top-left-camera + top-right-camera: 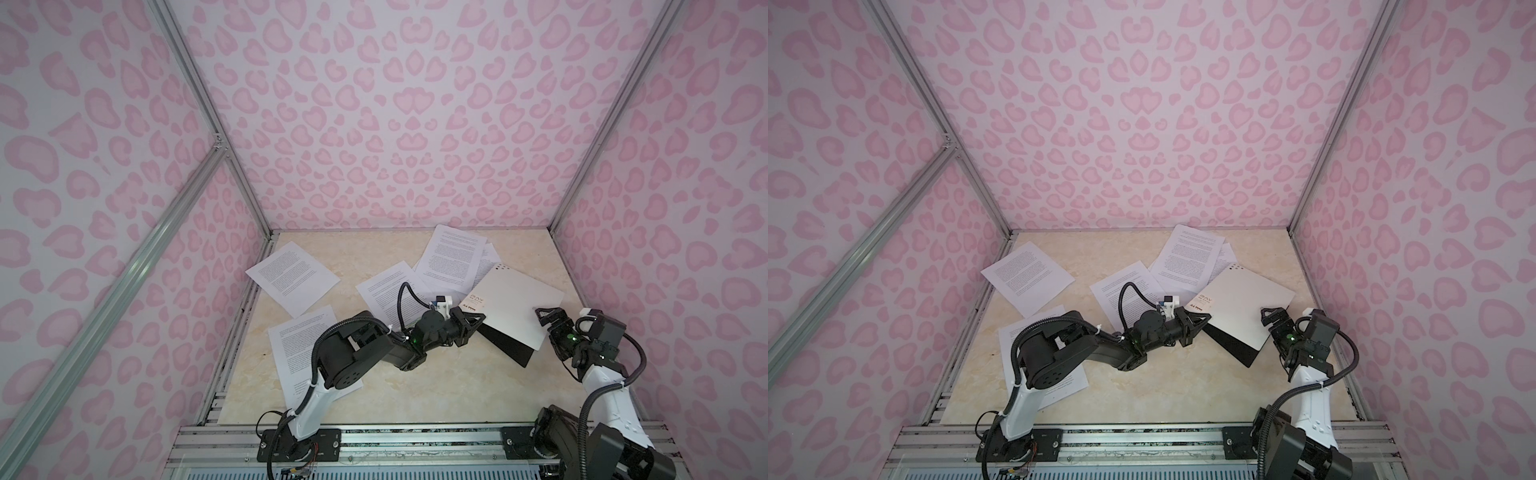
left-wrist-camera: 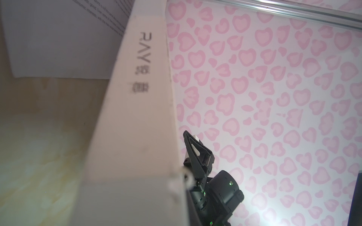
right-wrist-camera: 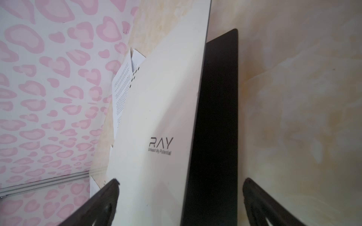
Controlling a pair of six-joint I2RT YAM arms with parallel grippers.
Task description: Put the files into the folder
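Observation:
The folder (image 1: 515,297) (image 1: 1246,297) lies at the right of the table, its white "RAY" cover raised off the black inside (image 1: 509,347). My left gripper (image 1: 478,319) (image 1: 1203,319) is shut on the cover's left corner by the lettering; in the left wrist view the cover (image 2: 137,117) hides the jaws. At the folder's near right edge, my right gripper (image 1: 541,314) (image 1: 1268,312) (image 3: 180,203) is open, and its fingers (image 3: 101,201) straddle the cover (image 3: 156,117) and the black panel (image 3: 215,117). The files (image 1: 293,276) (image 1: 384,291) (image 1: 451,257) (image 1: 297,345) lie loose on the table.
Pink patterned walls with aluminium posts (image 1: 582,183) close in the beige marble table (image 1: 436,386) on three sides. One sheet lies partly under the left arm (image 1: 353,353). Some far sheets are tucked under the folder's far corner. A metal rail (image 1: 415,440) runs along the front.

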